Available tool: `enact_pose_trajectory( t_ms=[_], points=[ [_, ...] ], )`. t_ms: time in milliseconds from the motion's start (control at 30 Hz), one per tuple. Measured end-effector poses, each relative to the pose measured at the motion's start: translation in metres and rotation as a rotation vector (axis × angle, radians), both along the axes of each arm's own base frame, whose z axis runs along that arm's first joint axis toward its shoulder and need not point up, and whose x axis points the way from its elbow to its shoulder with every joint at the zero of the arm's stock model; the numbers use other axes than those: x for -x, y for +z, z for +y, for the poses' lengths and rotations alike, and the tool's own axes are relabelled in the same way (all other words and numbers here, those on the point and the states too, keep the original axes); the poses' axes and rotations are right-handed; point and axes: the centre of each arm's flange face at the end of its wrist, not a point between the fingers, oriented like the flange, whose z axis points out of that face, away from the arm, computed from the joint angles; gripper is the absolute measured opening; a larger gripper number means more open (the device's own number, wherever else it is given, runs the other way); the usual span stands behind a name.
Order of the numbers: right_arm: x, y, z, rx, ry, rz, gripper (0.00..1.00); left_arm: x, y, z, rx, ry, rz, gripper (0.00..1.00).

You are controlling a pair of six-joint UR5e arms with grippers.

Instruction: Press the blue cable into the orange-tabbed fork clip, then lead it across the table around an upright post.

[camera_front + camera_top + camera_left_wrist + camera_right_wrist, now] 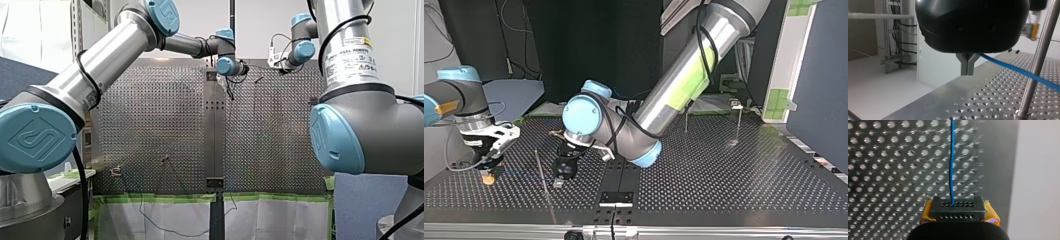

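While my left gripper (967, 73) had its fingers clamped on the thin blue cable (1020, 71) beside the upright steel post (1036, 62), the cable ran to the orange-tabbed black fork clip (958, 210). Limp and light, it seemed best held near the clip

In the top view the fork clip (487, 179) is left of the upright post (541, 169), at the end of my right gripper (488, 169); my left gripper (559, 182) stands just right of the post, holding the cable (1010, 67)

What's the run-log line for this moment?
left gripper: shut on cable, beside post | right gripper: clip at its fingers | cable: runs into clip
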Motion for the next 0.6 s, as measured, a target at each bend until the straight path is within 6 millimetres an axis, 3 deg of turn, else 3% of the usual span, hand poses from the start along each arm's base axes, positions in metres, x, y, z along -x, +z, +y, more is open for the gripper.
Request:
enact_pose_trajectory(
  t_ms=[233, 467, 600],
  points=[
    [-0.002, -0.036, -0.016, -0.046, -0.013, 0.009, 0.0, -0.012, -0.017, -0.004, -0.008, 0.009, -0.021, 0.0],
    [-0.007, -0.069, -0.026, -0.094, -0.01, 0.019, 0.0, -0.02, -0.055, -0.012, -0.053, 0.014, 0.008, 0.0],
    [-0.006, -0.076, -0.029, -0.105, -0.011, 0.021, 0.0, -0.022, -0.076, -0.014, -0.098, 0.025, 0.035, 0.0]
  ],
)
